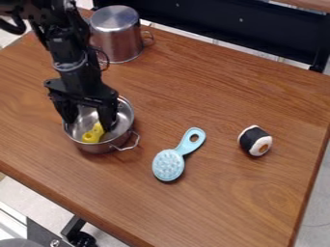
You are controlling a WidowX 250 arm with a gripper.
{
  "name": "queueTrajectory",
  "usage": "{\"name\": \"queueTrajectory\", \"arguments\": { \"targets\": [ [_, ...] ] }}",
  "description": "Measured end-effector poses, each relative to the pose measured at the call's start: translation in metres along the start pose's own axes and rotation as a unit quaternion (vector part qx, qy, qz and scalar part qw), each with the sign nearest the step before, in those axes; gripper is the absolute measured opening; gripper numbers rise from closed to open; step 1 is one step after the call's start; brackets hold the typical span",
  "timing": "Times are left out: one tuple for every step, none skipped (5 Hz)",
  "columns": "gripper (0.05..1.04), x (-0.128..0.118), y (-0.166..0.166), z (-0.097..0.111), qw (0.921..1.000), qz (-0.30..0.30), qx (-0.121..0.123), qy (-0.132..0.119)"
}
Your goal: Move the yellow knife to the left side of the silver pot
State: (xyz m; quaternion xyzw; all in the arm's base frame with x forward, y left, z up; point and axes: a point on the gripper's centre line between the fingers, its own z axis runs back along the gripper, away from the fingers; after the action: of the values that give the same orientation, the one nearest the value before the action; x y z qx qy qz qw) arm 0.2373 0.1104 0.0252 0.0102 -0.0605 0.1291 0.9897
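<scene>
One yellow knife [95, 132], holed end lower left

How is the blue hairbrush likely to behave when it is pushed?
The blue hairbrush looks like stiff plastic, so it probably would not bend. It lies flat with a long handle, so it may turn rather than roll.

Bright, even light, probably from overhead; soft shadows hug the brush [168, 166] and roll [253, 139]. Pale glints mark the far pot [117, 34] and near pot [98, 148].
</scene>
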Motion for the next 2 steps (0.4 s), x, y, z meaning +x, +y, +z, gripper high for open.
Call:
{"name": "queueTrajectory", "arguments": {
  "targets": [
    [1.001,0.0022,-0.0014,-0.0032,1.0,0.0,-0.002,-0.009],
    [1.001,0.0033,-0.0033,-0.009,0.9999,0.01,0.001,-0.008]
  ]
}}
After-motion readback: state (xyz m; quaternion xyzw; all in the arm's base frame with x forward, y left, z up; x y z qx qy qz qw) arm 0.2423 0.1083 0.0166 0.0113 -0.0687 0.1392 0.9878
